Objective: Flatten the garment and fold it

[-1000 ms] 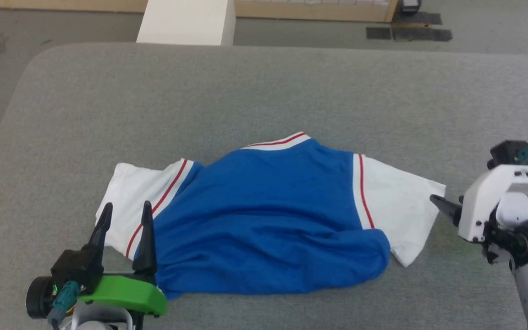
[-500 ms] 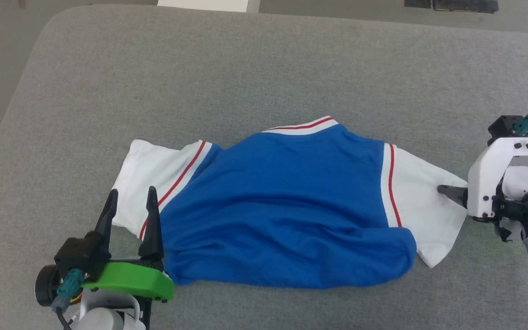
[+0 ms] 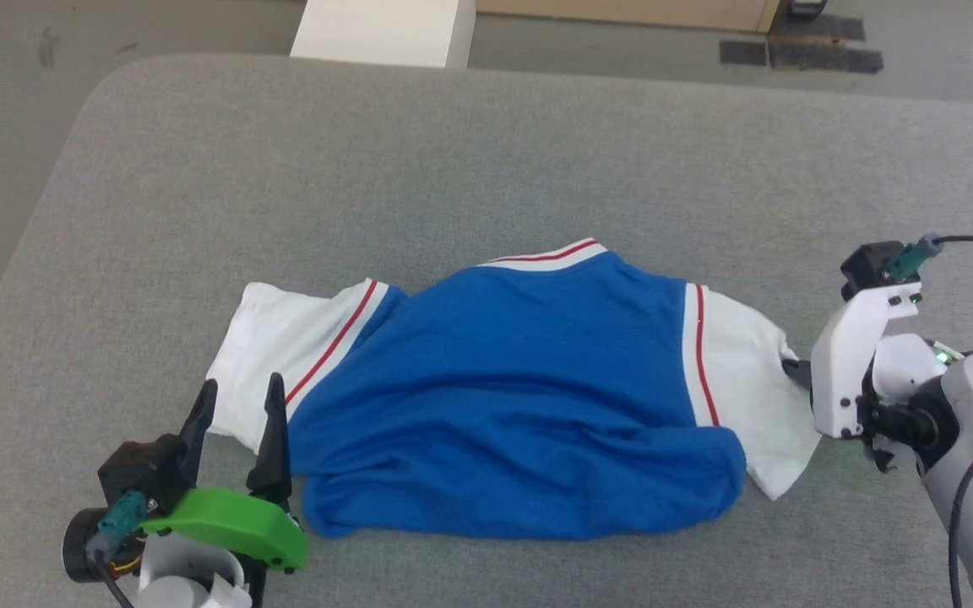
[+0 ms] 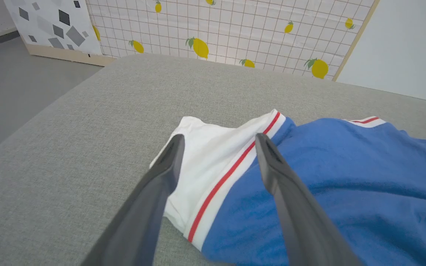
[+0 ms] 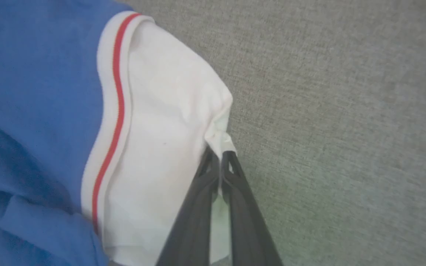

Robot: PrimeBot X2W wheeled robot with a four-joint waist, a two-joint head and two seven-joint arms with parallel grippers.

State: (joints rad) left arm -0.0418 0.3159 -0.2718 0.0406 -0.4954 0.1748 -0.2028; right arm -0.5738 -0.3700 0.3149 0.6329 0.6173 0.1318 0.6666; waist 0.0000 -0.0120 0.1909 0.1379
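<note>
Closed within the last second, the right gripper point(image 5: 220, 159) pinched the outer hem of a white sleeve point(image 5: 161, 129), so pulling the cloth flat could likely begin. Its partner, the left gripper point(image 4: 218, 140), hung with fingers apart over the opposite sleeve point(image 4: 205, 162), gripping nothing. Between them the garment point(image 3: 503, 397) lay rumpled on the grey table point(image 3: 453, 169), plain blue side up, no lettering visible. Beyond, a lemon-patterned panel point(image 4: 235, 33) carried no writing.

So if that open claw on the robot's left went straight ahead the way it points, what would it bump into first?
Most likely the lemon-patterned panel beyond the table: the left claw points nearly level, over the white sleeve, fingers spread. Exactly how high it hangs above the cloth is unclear.
</note>
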